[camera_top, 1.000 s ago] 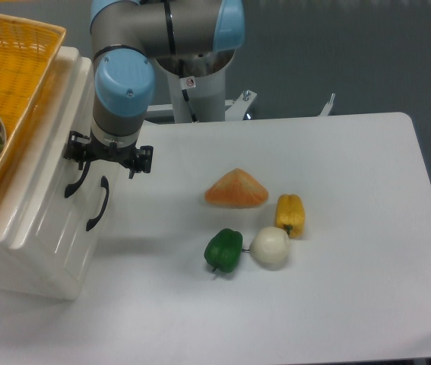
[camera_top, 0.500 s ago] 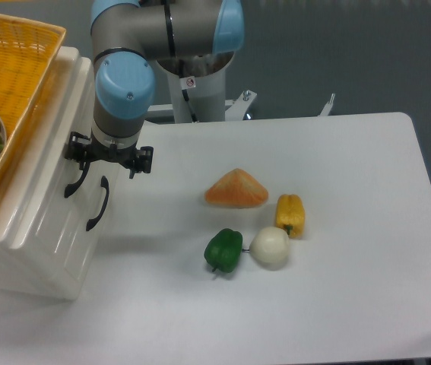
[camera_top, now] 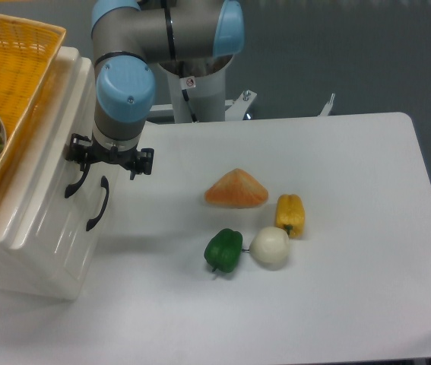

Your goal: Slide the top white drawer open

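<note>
Almost nothing has moved since the earlier frames: you see the arm in nearly the same place, and every object on the table lies where it was.

Check the gripper point(camera_top: 109, 161) first. It points down, slightly tilted, at the front of the small cabinet point(camera_top: 40, 258), with the blue wrist joint point(camera_top: 125, 85) directly above it. Its fingers show on either side of its black body from this camera, so you can tell that the jaws are wide open and grip nothing. The gripper sits at the upper end of the top handle point(camera_top: 75, 181), touching or just beside it; contact is not resolvable.

Locate the top white drawer point(camera_top: 57, 163) at the left edge of the table, uppermost in the cabinet. Its panelled front appears flush with the cabinet face. The lower drawer's handle point(camera_top: 98, 204) curves just right of and below the top handle.

Note the orange woven basket point(camera_top: 19, 57) resting on top of the cabinet; a dish with dark and green items shows at its left edge.

On the white table point(camera_top: 352, 228), well apart from the cabinet, you find four items grouped near the centre: an orange cone-shaped piece point(camera_top: 236, 189), a yellow pepper point(camera_top: 289, 214) just beside it, a white round item point(camera_top: 269, 247) and a green pepper point(camera_top: 223, 249) touching or nearly touching each other.

Behind the table stand the arm's white base point(camera_top: 200, 91) and a grey wall point(camera_top: 337, 53).
</note>
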`<state>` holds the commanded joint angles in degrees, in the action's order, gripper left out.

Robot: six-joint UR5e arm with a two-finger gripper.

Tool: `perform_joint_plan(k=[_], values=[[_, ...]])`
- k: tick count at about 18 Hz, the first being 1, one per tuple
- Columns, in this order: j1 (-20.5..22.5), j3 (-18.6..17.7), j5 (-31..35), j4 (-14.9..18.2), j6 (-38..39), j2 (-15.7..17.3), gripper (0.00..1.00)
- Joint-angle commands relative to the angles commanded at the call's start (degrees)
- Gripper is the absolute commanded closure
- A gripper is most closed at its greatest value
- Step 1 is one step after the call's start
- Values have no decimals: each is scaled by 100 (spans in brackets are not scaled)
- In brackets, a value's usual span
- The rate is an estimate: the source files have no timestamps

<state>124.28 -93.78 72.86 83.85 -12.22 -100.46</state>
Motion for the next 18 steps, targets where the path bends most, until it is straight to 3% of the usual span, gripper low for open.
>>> perform_joint_plan(k=[18], values=[[334, 62, 88, 17, -307, -18, 0]])
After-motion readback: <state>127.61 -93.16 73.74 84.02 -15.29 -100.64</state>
